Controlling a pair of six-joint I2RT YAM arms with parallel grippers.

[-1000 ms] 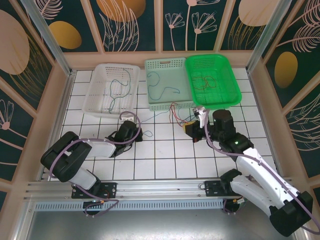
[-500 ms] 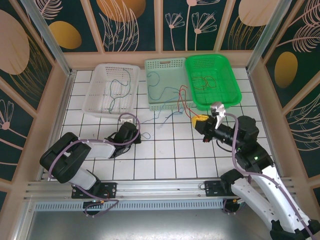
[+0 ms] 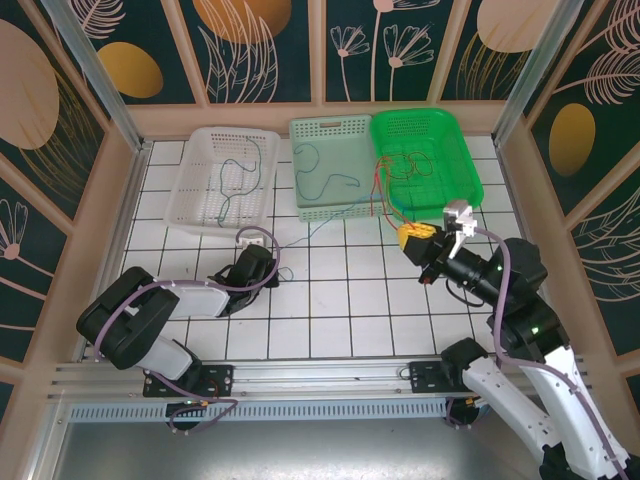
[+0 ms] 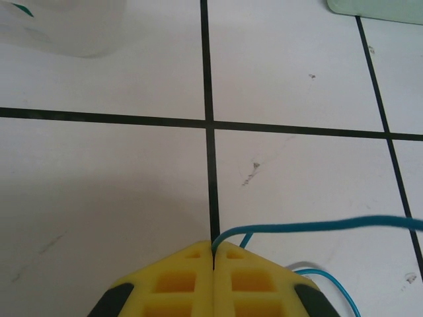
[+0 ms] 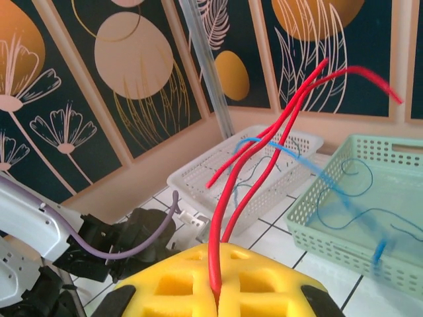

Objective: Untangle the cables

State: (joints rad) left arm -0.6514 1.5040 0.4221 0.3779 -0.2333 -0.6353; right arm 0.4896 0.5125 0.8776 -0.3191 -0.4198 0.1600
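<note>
Right wrist view: right tool (image 5: 216, 290) pressed together on the red cable (image 5: 212, 257), which rises straight from its tips. Left wrist view: left tool (image 4: 213, 249) pinches the blue cable (image 4: 317, 226), which runs rightward just above the table (image 4: 99, 185).

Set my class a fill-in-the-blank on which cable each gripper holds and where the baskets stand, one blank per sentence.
1. The rising thin cable clamped in the yellow fingers of the right gripper is ___.
2. The trailing thin cable clamped in the yellow fingers of the left gripper is ___.
3. In the top view, the white plastic basket stands to the ___ of the pale green plastic basket.

Missing words: red; blue; left.
</note>
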